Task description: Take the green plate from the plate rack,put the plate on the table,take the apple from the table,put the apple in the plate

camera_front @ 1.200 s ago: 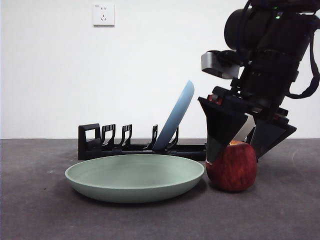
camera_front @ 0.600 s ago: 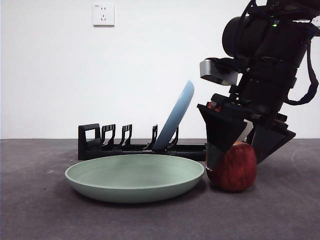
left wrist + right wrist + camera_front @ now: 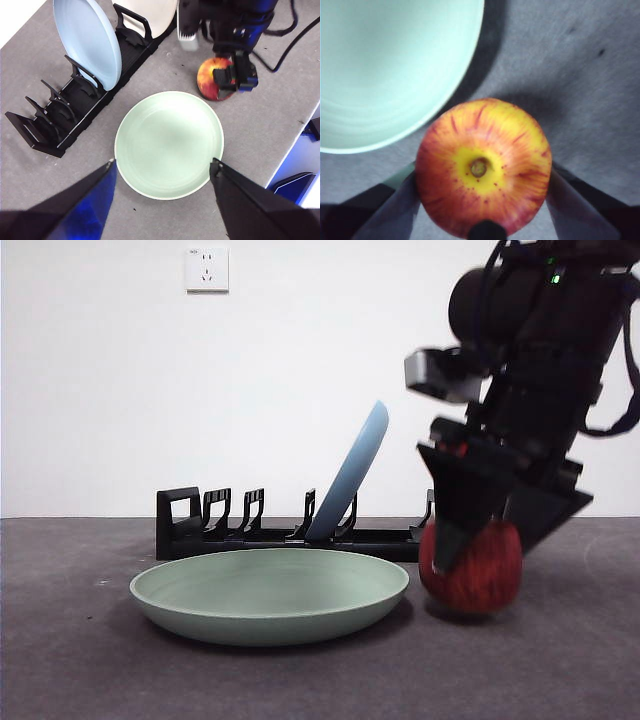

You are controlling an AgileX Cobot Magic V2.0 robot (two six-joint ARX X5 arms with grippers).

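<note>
You can count three plates: one green plate (image 3: 169, 145), one light blue plate (image 3: 87, 42), one white plate (image 3: 152, 12). There is one apple (image 3: 214, 79), one plate rack (image 3: 70, 107), two grippers.

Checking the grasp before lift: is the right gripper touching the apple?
Touching. In the right wrist view both jaws of the right gripper press against opposite sides of the apple with no gap. The front view agrees: the jaws straddle the apple.

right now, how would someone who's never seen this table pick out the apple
Find the black rack along the back, then the wide green plate lying flat before it. Just off that plate's rim, between the right gripper jaws, is the apple: the only round red thing, yellow around its stem.
</note>
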